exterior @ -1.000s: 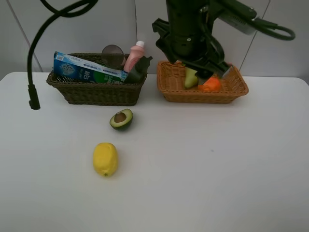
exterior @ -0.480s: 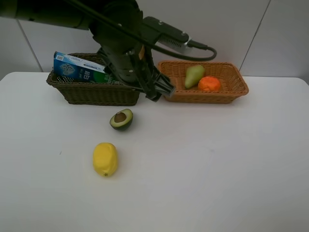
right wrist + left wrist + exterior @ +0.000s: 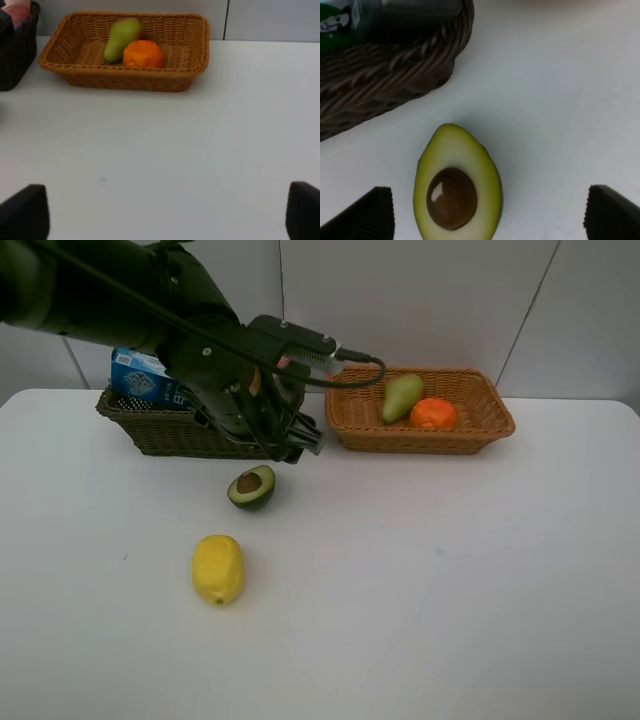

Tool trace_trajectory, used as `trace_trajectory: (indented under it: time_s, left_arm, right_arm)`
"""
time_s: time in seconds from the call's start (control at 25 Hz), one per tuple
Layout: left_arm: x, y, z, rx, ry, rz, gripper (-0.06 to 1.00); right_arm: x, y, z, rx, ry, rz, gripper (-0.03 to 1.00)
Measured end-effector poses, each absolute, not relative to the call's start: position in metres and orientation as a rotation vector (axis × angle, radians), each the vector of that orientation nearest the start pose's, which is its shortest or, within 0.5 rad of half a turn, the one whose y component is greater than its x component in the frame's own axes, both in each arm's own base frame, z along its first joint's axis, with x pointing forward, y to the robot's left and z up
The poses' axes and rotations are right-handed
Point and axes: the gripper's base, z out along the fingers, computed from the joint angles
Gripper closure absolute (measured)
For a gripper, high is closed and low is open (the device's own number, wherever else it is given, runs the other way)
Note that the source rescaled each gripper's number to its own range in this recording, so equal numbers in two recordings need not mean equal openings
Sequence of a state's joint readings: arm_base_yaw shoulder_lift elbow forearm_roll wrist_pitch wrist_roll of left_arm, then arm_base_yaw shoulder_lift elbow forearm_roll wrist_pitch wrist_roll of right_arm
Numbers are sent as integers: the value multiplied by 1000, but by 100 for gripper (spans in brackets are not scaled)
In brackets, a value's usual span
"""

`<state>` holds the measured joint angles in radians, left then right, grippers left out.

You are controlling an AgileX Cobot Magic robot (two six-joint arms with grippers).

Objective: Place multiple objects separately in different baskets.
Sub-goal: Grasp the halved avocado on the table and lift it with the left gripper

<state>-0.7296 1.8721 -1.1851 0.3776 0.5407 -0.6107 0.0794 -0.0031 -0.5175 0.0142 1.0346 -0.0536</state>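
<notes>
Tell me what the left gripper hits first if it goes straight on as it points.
Most likely the halved avocado, lying cut side up ahead of the open left gripper; just off it, the white table. Depth is unclear.

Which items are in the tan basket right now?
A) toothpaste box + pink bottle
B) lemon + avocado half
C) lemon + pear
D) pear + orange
D: the pear and orange lie inside the tan basket, while the lemon and avocado half lie outside it.

Bright, even overhead light; the lemon (image 3: 218, 569) and halved avocado (image 3: 251, 486) cast soft, faint shadows on the desk (image 3: 450, 590). The avocado's pit shows a small glint. In the left wrist view the dark basket (image 3: 380, 95) blurs at its top.
</notes>
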Motion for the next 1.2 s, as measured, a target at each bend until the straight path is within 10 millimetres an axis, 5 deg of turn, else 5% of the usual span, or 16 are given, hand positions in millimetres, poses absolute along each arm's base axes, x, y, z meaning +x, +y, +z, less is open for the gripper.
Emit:
trace_trajectory:
  time_s: [1.2]
  left_arm:
    - [312,-236,99,498,2718,-32,-5]
  right_arm:
    - [-7,1,284,-133,1993,33,-3]
